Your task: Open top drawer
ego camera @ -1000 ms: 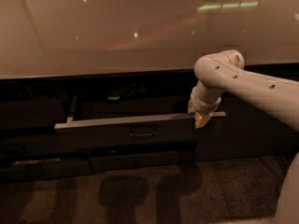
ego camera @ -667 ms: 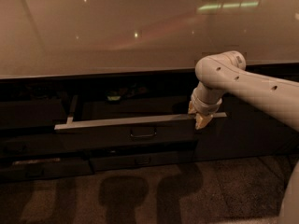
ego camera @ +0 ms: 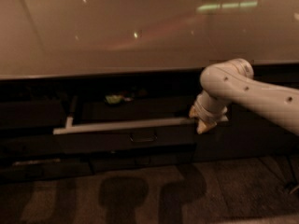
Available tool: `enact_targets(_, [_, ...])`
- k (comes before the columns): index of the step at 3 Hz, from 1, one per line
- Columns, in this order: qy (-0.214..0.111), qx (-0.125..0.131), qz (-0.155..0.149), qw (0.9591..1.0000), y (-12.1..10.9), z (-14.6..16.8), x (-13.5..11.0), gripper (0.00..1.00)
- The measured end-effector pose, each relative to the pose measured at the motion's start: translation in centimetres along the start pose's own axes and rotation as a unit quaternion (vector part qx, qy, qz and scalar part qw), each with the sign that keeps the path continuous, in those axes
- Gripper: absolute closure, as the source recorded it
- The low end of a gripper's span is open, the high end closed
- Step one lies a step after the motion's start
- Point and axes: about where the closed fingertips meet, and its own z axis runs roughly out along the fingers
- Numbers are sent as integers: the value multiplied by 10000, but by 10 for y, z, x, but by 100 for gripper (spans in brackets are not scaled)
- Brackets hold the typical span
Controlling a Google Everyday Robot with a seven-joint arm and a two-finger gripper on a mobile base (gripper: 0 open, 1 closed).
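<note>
The top drawer [ego camera: 107, 141] stands pulled out from the dark cabinet under the counter. Its pale top rim [ego camera: 124, 125] runs left to right, and a small metal loop handle [ego camera: 143, 137] sits at the middle of its dark front. Something greenish [ego camera: 113, 98] lies deep inside the open drawer. My gripper [ego camera: 205, 120] hangs from the white arm at the right end of the drawer's rim, level with it and touching or almost touching it.
A wide glossy beige countertop [ego camera: 140, 31] overhangs the cabinet. Narrower dark drawer fronts [ego camera: 56, 164] lie below the open one. The speckled floor [ego camera: 154, 195] in front carries some shadows. My white arm [ego camera: 261, 97] enters from the right.
</note>
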Motion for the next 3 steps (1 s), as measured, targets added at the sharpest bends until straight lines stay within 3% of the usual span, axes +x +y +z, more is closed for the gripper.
enact_targets(2, [-14,-28,-10,10000,8,-2,-2,100])
enact_targets(3, [-14,-28,-10,10000,8,-2,-2,81])
